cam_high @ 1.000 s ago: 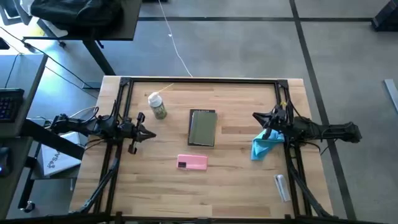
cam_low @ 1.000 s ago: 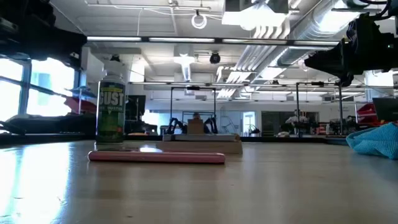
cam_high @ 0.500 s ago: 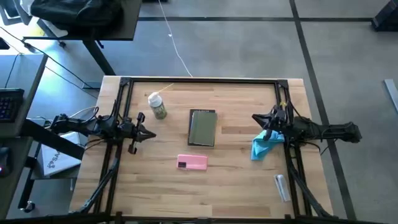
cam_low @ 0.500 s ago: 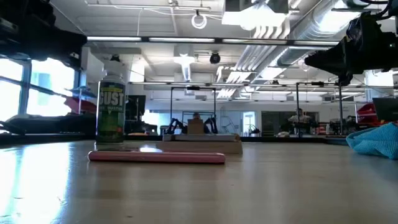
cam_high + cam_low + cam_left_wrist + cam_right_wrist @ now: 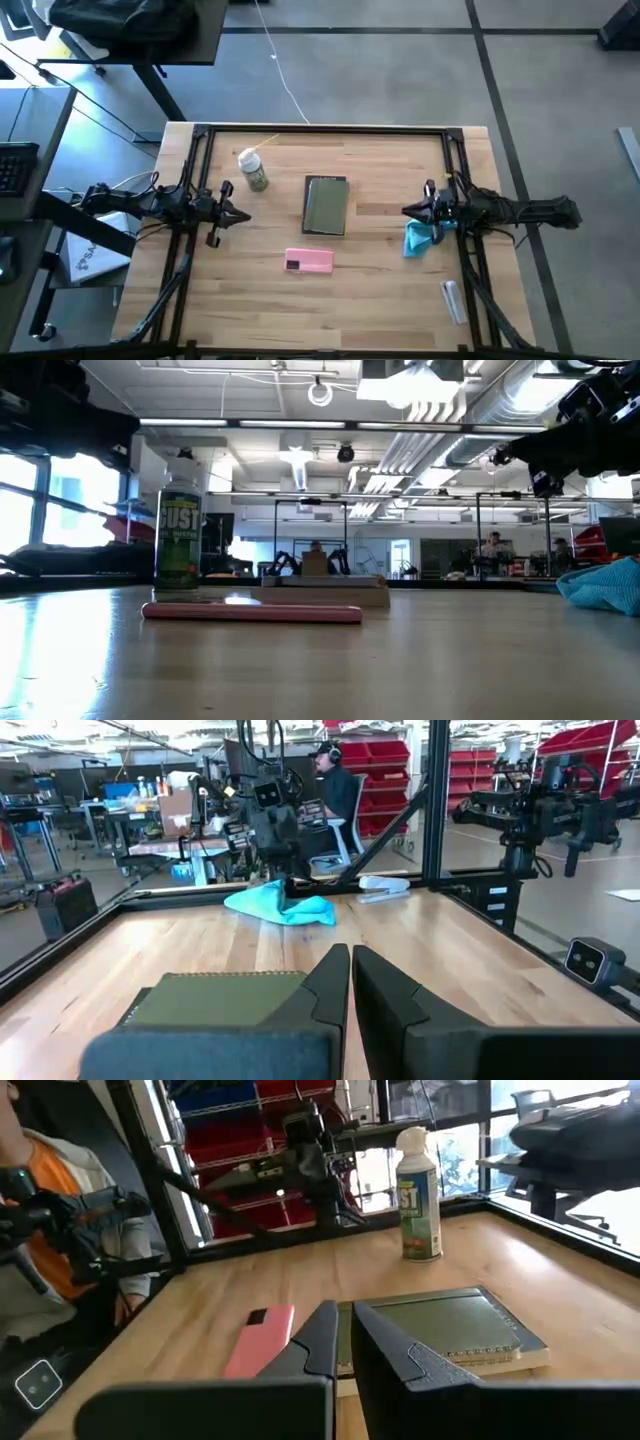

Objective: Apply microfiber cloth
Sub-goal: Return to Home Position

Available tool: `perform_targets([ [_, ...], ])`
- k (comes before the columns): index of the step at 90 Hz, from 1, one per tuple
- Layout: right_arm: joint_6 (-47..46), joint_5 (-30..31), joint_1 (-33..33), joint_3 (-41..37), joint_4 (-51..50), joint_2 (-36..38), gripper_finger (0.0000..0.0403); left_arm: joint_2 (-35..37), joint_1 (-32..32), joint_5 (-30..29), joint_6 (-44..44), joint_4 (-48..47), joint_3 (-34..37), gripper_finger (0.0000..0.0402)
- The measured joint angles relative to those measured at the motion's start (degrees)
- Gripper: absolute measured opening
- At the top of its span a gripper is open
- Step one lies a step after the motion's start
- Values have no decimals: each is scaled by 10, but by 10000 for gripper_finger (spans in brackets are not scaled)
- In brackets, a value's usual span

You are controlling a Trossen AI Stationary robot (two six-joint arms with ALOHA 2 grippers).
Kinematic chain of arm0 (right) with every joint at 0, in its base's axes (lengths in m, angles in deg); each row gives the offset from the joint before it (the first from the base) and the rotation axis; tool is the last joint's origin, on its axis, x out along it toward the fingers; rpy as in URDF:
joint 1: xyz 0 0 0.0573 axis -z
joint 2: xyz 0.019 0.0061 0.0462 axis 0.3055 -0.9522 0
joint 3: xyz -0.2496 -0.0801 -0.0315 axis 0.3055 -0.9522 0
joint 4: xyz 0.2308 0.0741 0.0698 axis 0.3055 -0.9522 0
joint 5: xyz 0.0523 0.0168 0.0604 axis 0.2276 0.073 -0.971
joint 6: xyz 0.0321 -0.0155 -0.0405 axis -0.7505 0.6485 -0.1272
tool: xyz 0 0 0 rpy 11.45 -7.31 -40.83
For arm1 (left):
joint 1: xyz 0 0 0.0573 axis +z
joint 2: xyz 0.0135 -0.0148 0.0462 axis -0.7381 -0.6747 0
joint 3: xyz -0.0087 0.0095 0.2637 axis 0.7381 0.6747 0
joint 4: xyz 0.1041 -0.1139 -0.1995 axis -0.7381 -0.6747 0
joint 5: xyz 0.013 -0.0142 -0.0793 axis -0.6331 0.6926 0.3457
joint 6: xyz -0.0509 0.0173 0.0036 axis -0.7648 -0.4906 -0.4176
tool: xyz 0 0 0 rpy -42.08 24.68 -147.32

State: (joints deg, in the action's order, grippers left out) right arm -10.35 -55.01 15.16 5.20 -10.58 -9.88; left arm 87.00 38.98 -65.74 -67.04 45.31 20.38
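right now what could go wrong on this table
1. The microfiber cloth lies partly under the right pincer, which hangs above it; a low move could snag and drag it.
2. The spray bottle stands upright near the left pincer; a sideways swing might tip it.

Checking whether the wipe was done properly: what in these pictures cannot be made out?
1. Pink phone: clean or streaked; too small in the high view, edge-on in the low view.
2. Microfiber cloth: full outline; the right gripper overhangs it in the high view, and the low view's right edge cuts it.
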Motion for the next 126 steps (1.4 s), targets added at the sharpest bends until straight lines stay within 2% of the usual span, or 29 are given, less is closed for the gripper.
perform_targets([
  [18, 28, 1, 0, 0, 0, 0, 0, 0, 0, 0, 0, 0, 0, 0],
  [126, 26, 1, 0, 0, 0, 0, 0, 0, 0, 0, 0, 0, 0, 0],
])
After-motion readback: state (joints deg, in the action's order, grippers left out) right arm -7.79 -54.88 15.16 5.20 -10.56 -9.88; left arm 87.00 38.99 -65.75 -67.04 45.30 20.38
